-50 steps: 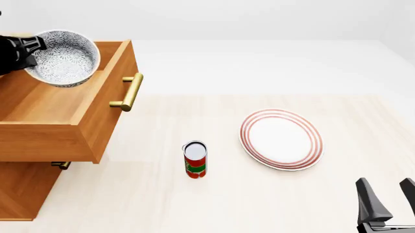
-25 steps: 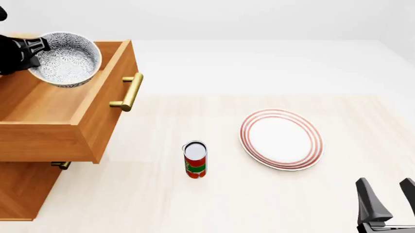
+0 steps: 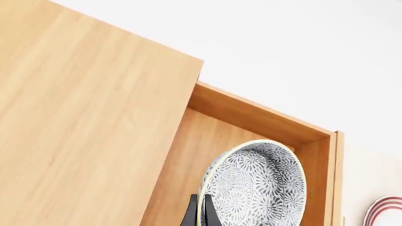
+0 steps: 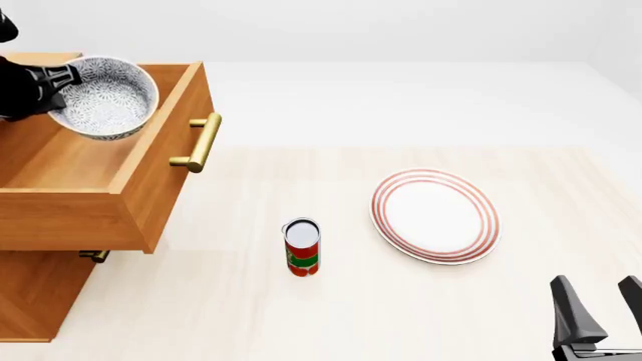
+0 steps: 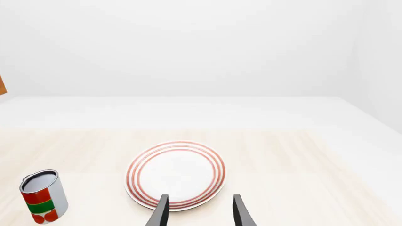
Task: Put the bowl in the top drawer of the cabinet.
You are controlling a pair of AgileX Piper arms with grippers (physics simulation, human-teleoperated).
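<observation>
The top drawer (image 4: 95, 177) of the cabinet (image 4: 30, 293) stood pulled out, and the bowl (image 4: 108, 98) hung tilted above its open box, not yet set down; lowering and release remained. The left gripper (image 4: 62, 79) had its fingers (image 3: 199, 212) pinched narrow on the bowl's rim, bowl extending beyond the fingertips. The right gripper (image 5: 197, 212) idled, fingers apart, empty.

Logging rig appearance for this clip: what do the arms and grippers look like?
Both are black. The left gripper ends a bulky black wrist and has thin flat fingers. The right gripper has two slim, tapered dark-grey fingers. No cables or markings show.
</observation>
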